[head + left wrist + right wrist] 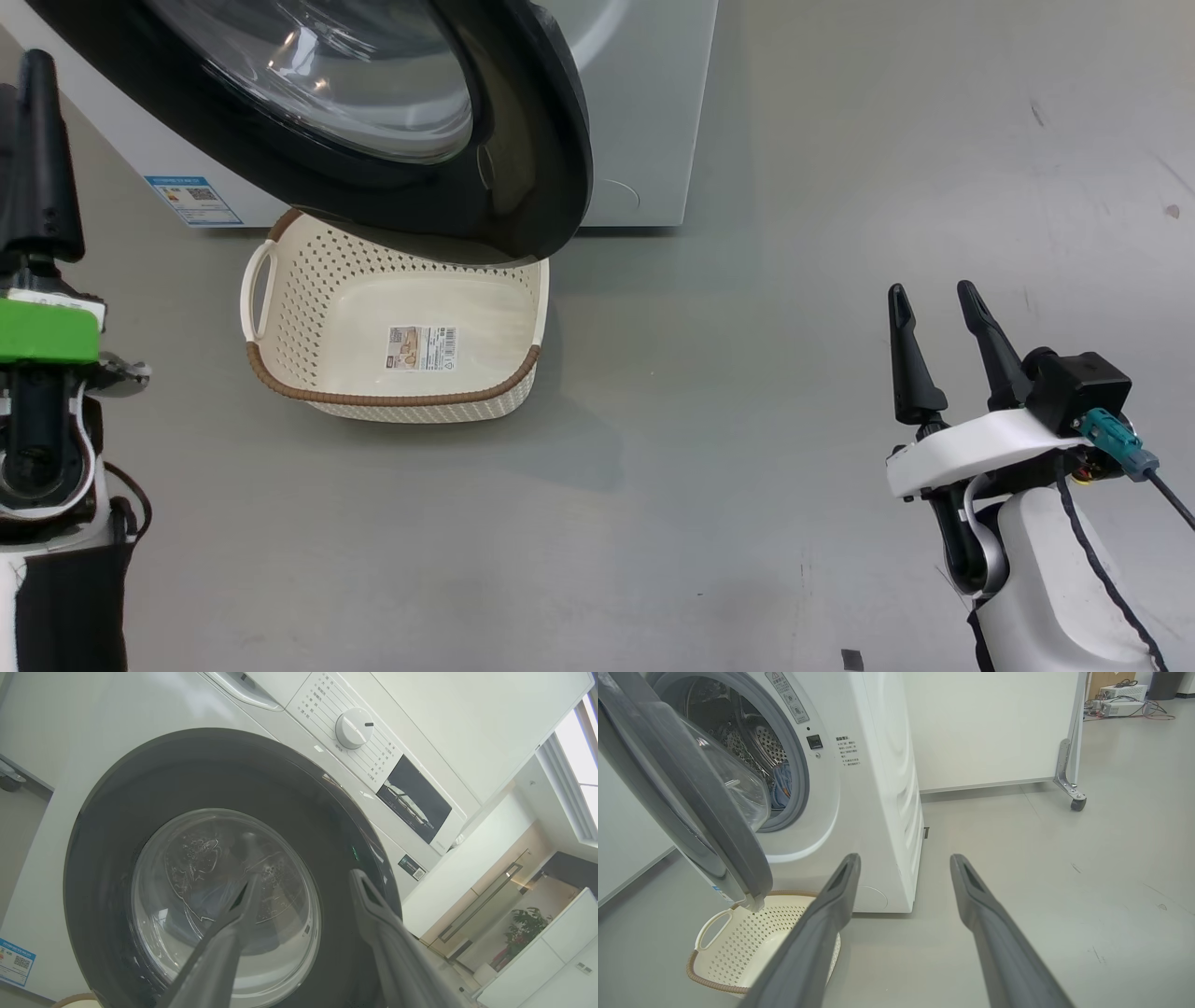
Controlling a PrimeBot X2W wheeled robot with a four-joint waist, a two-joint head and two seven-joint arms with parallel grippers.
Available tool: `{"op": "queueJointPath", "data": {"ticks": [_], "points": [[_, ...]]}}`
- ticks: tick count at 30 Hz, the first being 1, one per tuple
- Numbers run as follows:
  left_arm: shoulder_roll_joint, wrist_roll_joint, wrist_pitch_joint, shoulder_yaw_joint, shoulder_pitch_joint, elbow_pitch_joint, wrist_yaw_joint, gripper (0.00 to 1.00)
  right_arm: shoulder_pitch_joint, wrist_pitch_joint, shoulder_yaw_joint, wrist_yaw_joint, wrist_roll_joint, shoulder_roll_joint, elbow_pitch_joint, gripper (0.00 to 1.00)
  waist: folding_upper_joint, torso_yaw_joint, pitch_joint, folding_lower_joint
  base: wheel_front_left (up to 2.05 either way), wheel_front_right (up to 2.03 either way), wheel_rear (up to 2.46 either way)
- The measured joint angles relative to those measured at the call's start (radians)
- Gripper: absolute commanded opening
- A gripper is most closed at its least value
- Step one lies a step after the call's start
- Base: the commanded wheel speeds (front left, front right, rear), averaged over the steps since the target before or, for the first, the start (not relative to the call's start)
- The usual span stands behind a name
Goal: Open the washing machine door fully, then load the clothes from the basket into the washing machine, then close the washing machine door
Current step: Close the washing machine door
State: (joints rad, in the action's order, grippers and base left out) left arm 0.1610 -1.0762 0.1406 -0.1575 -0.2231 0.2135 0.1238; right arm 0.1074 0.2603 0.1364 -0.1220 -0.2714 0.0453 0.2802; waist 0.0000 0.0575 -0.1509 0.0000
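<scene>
Since the basket [392,399] lies empty and the clothes [782,784] sit in the drum, we judge only closing is left. The washing machine door [532,140], ajar at eleven o'clock, looks rigid, heavy and slick, so push its black rim. Our left gripper [306,879] and right gripper [932,294] gape empty.

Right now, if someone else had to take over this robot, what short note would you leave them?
Left gripper: open, empty, pointing at the outer face of the round black-rimmed glass door.
Right gripper: open, empty, over the floor to the right.
Light blue clothes: inside the drum of the white front-loading washing machine.
Cream perforated plastic basket: empty, on the floor beneath the door.
Done: loading. Left: the door stands part open; push it shut.
</scene>
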Motion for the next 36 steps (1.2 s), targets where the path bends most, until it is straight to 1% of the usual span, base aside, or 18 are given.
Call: {"op": "queueJointPath", "data": {"ticks": [4, 7, 10, 12, 15, 18, 20, 23, 24, 31, 36], "points": [[0.071, 0.154, -0.098, 0.07, 0.041, -0.007, 0.0, 1.0, 0.0, 0.0, -0.001, 0.0, 0.0, 0.0, -0.001, 1.0, 0.0, 0.0, -0.003, 0.0, 0.0, 0.0, 0.0], [0.115, 0.249, -0.162, 0.134, 0.073, -0.028, 0.0, 1.0, 0.0, 0.0, -0.001, 0.0, 0.0, 0.0, -0.001, 1.0, 0.0, 0.0, -0.003, 0.0, 0.0, 0.0, 0.0], [0.121, 0.306, -0.229, 0.185, 0.104, -0.068, 0.0, 1.0, 0.0, 0.0, -0.001, 0.0, 0.0, 0.0, -0.001, 1.0, 0.0, -0.001, -0.002, 0.0, 0.0, 0.0, 0.0], [0.147, 0.36, -0.266, 0.218, 0.124, -0.1, 0.0, 1.0, 0.0, 0.0, -0.001, 0.0, 0.0, 0.0, -0.001, 1.0, 0.0, -0.001, 0.0, 0.0, 0.0, 0.0, 0.0], [0.176, 0.446, -0.32, 0.24, 0.159, -0.159, 0.001, 1.0, 0.0, 0.0, -0.001, 0.0, 0.0, 0.0, -0.001, 1.0, 0.0, -0.002, 0.005, 0.0, 0.0, 0.0, 0.0], [0.184, 0.522, -0.368, 0.254, 0.19, -0.222, 0.001, 1.0, 0.0, 0.0, -0.001, 0.0, 0.0, 0.0, 0.0, 1.0, 0.0, -0.002, 0.01, 0.0, 0.0, 0.0, 0.0], [0.177, 0.556, -0.391, 0.251, 0.204, -0.257, 0.001, 1.0, 0.0, 0.0, -0.001, 0.0, 0.0, 0.0, 0.0, 1.0, 0.0, -0.003, 0.014, 0.0, 0.0, 0.0, 0.0], [0.145, 0.565, -0.394, 0.237, 0.21, -0.297, -0.001, 1.0, -0.004, 0.0, -0.001, 0.0, 0.0, -0.001, 0.001, 1.0, 0.0, -0.003, 0.02, 0.0, 0.0, 0.0, 0.0], [0.139, 0.583, -0.394, 0.239, 0.212, -0.307, -0.004, 1.0, -0.006, 0.0, 0.0, 0.0, 0.0, 0.0, 0.003, 1.0, 0.0, -0.004, 0.023, 0.0, 0.0, 0.0, 0.0], [0.128, 0.668, -0.394, 0.261, 0.257, -0.367, -0.027, 1.0, -0.019, 0.0, 0.004, 0.0, 0.0, -0.001, 0.012, 1.0, 0.0, -0.011, 0.052, 0.0, 0.0, 0.0, 0.0], [0.099, 0.683, -0.394, 0.259, 0.26, -0.385, -0.046, 1.0, -0.03, 0.0, 0.003, 0.0, 0.0, -0.001, 0.011, 1.0, 0.0, -0.014, 0.061, 0.0, 0.0, 0.0, 0.0]]}}
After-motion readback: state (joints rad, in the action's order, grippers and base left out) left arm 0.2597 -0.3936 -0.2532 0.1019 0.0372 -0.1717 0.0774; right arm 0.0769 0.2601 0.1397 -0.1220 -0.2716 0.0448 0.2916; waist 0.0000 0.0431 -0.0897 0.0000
